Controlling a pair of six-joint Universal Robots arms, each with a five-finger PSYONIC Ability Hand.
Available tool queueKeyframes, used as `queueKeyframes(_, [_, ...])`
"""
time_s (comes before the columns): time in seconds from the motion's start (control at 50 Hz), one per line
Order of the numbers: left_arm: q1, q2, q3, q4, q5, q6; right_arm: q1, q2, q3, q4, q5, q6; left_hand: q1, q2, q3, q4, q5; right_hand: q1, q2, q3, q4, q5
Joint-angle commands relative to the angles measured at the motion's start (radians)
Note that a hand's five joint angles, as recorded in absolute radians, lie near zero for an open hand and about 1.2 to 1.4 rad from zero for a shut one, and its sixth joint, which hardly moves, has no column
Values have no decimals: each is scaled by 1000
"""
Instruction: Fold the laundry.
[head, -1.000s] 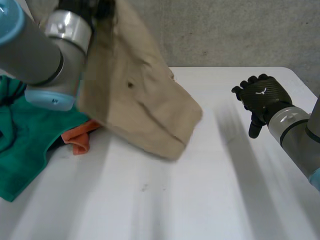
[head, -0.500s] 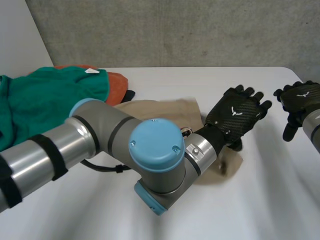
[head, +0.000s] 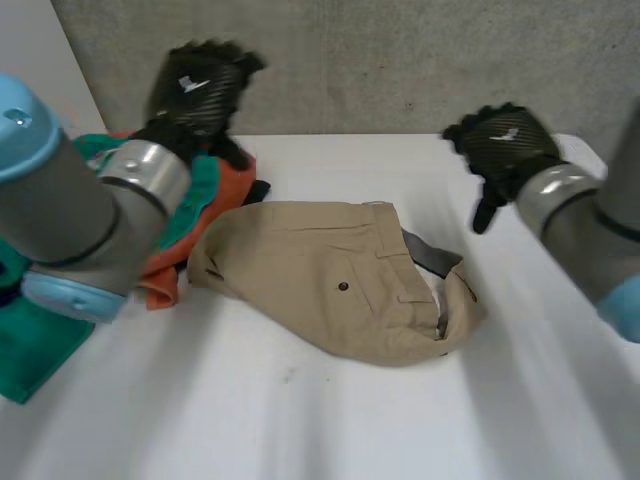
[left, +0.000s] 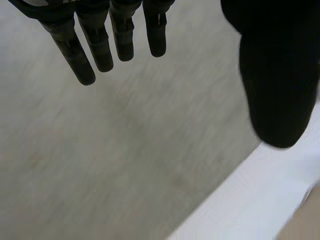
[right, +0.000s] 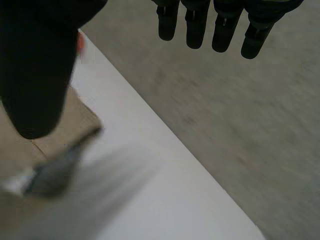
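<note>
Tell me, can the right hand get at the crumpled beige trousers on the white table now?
Probably yes. The black right hand, fingers open, hangs near the waistband end of the beige trousers; only bare white table lies between them, and the left hand is over the orange cloth.

My hands: two. I have my left hand (head: 195, 85) and my right hand (head: 505, 145).
My arms: two. I have my left arm (head: 60, 220) and my right arm (head: 590, 240).
The tan pants (head: 330, 275): one pair.
The button (head: 343, 287) on the tan pants: one little dark one that I can see.
The green cloth (head: 25, 350): one.
The orange cloth (head: 160, 285): one.
Clothes all together: at least four, with a black one under the orange cloth.
The surface (head: 400, 420): one, and it is white.
The wall (head: 400, 60): one, and it is grey.
</note>
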Motion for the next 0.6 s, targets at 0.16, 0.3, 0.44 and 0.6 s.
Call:
queueKeyframes(0.16, [189, -387, 175, -183, -12, 68, 123, 536, -491, -11, -100, 108, 9, 14, 15, 17, 31, 23, 42, 42, 42, 28])
queueKeyframes(0.3, [206, -490, 259, -292, 43, 94, 122, 773, -744, -28, -86, 113, 53, 58, 59, 61, 75, 88, 107, 107, 108, 93])
queueKeyframes(0.44, [196, -504, 259, -308, 125, 91, 111, 892, -876, -26, -92, 111, 610, 615, 615, 618, 632, 305, 324, 324, 325, 310])
queueKeyframes(0.6, [189, -485, 237, -306, 134, 84, 100, 929, -892, -16, -109, 111, 1107, 1112, 1112, 1115, 1129, 823, 841, 842, 842, 828])
